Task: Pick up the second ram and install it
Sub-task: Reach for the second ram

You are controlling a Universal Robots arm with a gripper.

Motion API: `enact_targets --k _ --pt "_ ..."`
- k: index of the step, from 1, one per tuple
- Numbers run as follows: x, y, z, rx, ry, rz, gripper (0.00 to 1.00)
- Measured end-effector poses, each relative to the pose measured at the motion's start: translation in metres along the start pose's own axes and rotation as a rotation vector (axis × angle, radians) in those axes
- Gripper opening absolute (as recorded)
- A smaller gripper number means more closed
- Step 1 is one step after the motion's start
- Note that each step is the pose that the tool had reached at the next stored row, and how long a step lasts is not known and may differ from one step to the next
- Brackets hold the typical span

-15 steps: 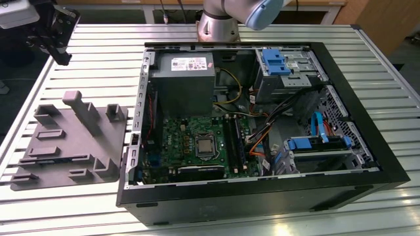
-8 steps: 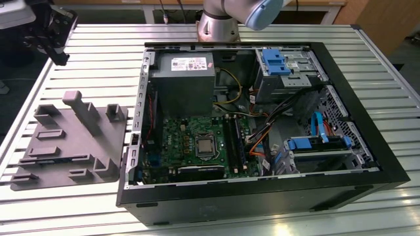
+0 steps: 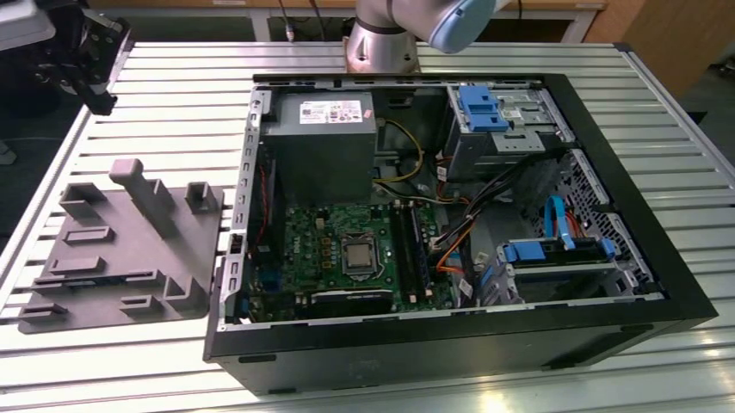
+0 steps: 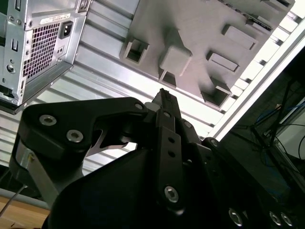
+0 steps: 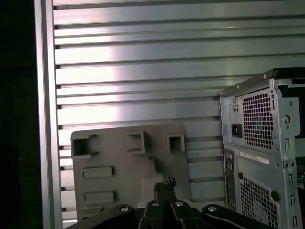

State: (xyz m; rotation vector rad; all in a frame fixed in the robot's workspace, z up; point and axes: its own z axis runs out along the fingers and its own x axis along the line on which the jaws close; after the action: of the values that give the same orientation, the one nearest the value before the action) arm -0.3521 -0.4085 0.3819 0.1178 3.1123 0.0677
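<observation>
Caution: hovering over grey tray [image 5: 121, 164] on table [image 5: 143, 71] in first wrist view, with gripper [image 5: 164, 182] closed on nothing visible. Apparently not yet touching second ram [image 3: 101, 276], lying edge-on in tray slot, lower left of exterior view. Risking knocking or tilting that slim stick, or jamming it in its slot, by descending shut or off-line; later, risking snagging orange cables [image 3: 450, 245] crowding motherboard [image 3: 327, 232] slots.

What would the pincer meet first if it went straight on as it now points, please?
Probably the grey moulded tray, near its tall block, where the pincer points in both wrist views; depth is unclear.
</observation>
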Motion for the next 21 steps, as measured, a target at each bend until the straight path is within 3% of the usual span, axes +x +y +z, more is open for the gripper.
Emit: enact_targets --k 21 --pt "0.0140 -0.0029 0.0003 0.0000 0.0000 0.000 0.11"
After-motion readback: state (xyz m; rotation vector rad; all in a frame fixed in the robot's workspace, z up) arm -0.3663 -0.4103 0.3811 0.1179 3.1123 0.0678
